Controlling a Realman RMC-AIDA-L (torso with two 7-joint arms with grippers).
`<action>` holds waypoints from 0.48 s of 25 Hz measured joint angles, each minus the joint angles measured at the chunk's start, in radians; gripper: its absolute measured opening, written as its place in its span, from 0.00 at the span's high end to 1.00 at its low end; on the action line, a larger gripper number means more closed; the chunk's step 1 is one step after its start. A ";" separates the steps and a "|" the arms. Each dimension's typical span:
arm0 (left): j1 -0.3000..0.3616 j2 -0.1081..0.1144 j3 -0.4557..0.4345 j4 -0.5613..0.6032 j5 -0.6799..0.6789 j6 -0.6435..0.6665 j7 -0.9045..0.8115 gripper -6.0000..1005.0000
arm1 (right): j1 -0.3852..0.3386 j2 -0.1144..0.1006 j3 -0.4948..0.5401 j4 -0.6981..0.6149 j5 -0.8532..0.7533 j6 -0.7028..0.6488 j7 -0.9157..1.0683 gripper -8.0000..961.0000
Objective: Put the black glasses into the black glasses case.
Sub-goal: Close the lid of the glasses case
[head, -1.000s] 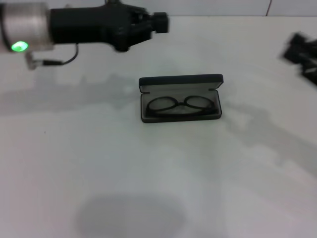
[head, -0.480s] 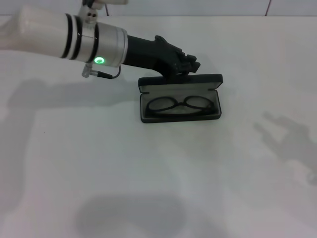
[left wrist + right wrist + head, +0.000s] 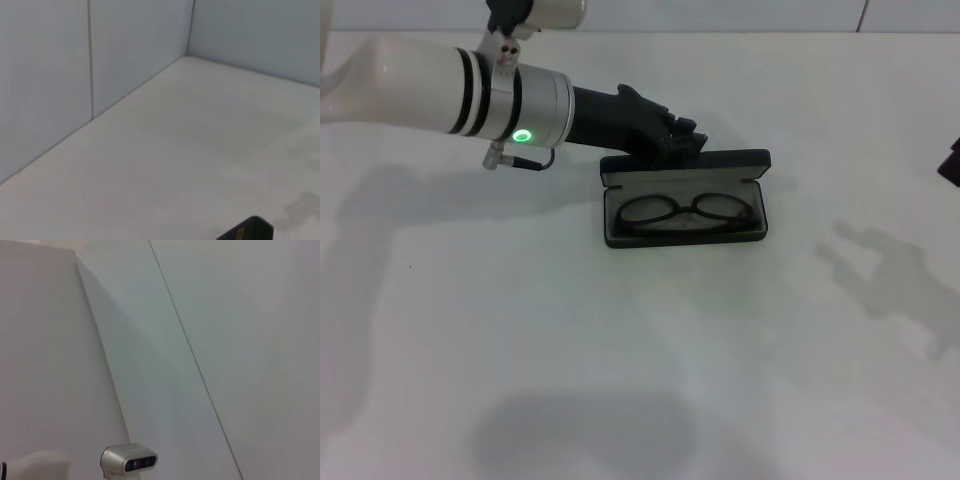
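Observation:
The black glasses case (image 3: pixel 685 197) lies open in the middle of the white table, with its lid standing up at the back. The black glasses (image 3: pixel 686 212) lie folded inside it on the grey lining. My left gripper (image 3: pixel 686 141) is right behind the lid's back edge, near its left half, at or very close to the lid. A black fingertip of my left gripper with an orange mark shows in the left wrist view (image 3: pixel 248 230). Only a dark bit of my right gripper (image 3: pixel 952 160) shows, at the far right edge of the head view.
The white table (image 3: pixel 620 350) spreads wide around the case, with arm shadows on it. A pale wall stands along the back (image 3: pixel 50 90). The right wrist view shows only wall and a silver head camera (image 3: pixel 129 462).
My left arm has swung in from the back left and come down behind the case lid. My right gripper has drawn away to the right edge. Case and glasses have not moved.

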 joint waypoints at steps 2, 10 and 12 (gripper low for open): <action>-0.002 0.000 0.000 -0.010 0.007 -0.011 0.001 0.77 | 0.007 0.001 0.000 0.002 -0.008 0.013 0.000 0.59; -0.005 -0.001 0.005 -0.016 0.021 -0.014 0.004 0.77 | 0.016 0.000 0.005 0.015 -0.013 0.034 0.000 0.59; -0.005 -0.003 0.016 -0.016 0.024 -0.012 0.004 0.77 | 0.019 0.000 0.002 0.015 -0.013 0.046 -0.001 0.59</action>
